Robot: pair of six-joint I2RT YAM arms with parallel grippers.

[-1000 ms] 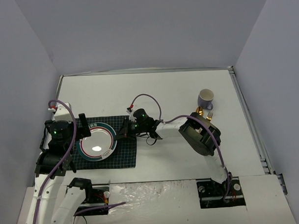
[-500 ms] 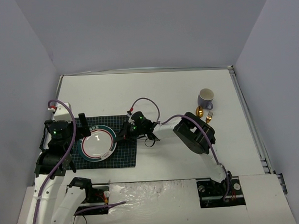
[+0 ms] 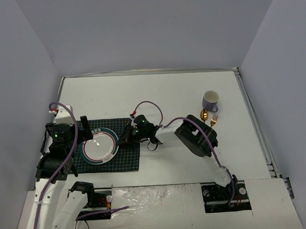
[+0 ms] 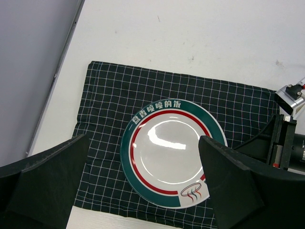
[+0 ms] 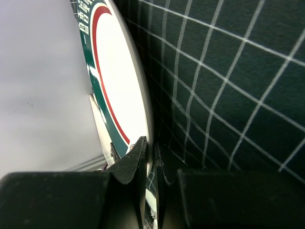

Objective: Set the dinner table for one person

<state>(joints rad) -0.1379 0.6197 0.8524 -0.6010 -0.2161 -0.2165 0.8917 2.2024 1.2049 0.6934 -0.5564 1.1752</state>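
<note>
— Where is the large flat white rectangular bench with a thin metal rim (image 3: 117,95)?
— It fills the overhead view and lies level. Its long axis seems to run left to right, past both arm bases at its near edge.
— What's at the left?
— The left fingers (image 4: 62,167) hang spread wide over a dark green checked cloth (image 4: 109,95), gripping nothing. On that cloth sits a round white plate with a green band and a red ring (image 4: 167,152).
— And the other arm?
— The right fingers (image 5: 137,155) are pinched closed on the plate's right rim. Further right, well apart, a pale mug (image 3: 210,98) stands upright. A gold spoon (image 3: 205,114) and a gold fork (image 3: 214,118) lie just beside it.
</note>
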